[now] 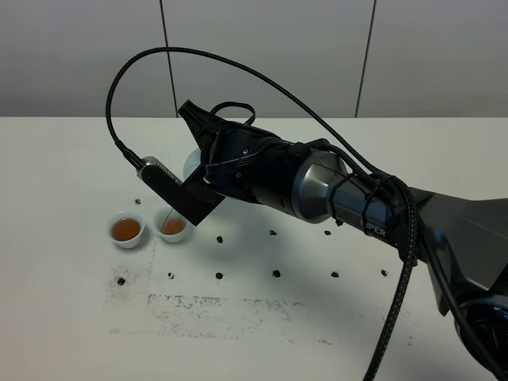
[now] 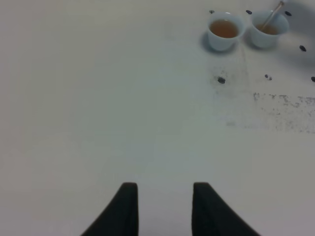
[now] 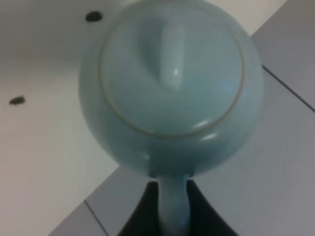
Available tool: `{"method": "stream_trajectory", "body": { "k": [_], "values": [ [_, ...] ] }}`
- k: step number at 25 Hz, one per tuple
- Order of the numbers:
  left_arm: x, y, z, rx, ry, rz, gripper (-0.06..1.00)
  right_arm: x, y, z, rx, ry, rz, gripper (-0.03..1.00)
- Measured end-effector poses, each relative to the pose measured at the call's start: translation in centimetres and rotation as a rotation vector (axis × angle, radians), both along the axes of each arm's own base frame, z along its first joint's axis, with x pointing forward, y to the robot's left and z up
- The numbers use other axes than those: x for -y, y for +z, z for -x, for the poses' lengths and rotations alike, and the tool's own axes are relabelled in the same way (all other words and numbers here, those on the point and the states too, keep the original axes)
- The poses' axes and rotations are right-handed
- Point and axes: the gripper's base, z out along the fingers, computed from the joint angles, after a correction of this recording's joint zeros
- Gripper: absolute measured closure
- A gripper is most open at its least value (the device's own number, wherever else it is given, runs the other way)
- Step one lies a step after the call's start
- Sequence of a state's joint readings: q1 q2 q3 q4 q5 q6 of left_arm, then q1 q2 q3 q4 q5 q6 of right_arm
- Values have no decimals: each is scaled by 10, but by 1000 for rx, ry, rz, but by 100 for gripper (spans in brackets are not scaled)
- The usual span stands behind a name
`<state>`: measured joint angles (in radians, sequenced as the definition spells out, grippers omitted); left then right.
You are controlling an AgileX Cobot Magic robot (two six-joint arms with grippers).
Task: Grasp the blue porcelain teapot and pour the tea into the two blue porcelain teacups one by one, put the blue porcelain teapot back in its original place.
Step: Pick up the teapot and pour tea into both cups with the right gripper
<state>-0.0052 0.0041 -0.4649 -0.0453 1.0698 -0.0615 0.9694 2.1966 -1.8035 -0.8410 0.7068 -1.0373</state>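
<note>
Right gripper [image 3: 172,211] is pinching the teapot's loop handle, jaws tight on either side of it. The teapot [image 3: 170,83] hangs tilted in the air over the table [image 1: 71,317], just behind the 2 cups, which sit side by side toward the table's left edge. In the high view the arm hides most of the pot. A thin stream of tea [image 2: 271,17] runs down from it into the inner cup [image 1: 172,226], the 1 farther from that edge. The outer cup [image 1: 127,230] already holds amber tea, so I judge the 1st pour done and the 2nd under way. The inner cup shows some tea, but I can't judge its level from here. The left gripper [image 2: 165,189] hovers over bare table nearer the left edge, well apart from the cups, with its jaws a little apart and nothing between them. What I reckon is left: finish this cup, bring the pot level, and set it back in its place. Nothing on the table shows me where that place is.
</note>
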Motion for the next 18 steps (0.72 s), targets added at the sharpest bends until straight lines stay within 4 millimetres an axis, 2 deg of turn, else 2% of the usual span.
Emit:
{"method": "stream_trajectory", "body": {
  "k": [18],
  "values": [
    [0, 0, 0, 0, 0, 0, 65, 0, 3, -2, 55, 30, 45, 94]
  ]
}}
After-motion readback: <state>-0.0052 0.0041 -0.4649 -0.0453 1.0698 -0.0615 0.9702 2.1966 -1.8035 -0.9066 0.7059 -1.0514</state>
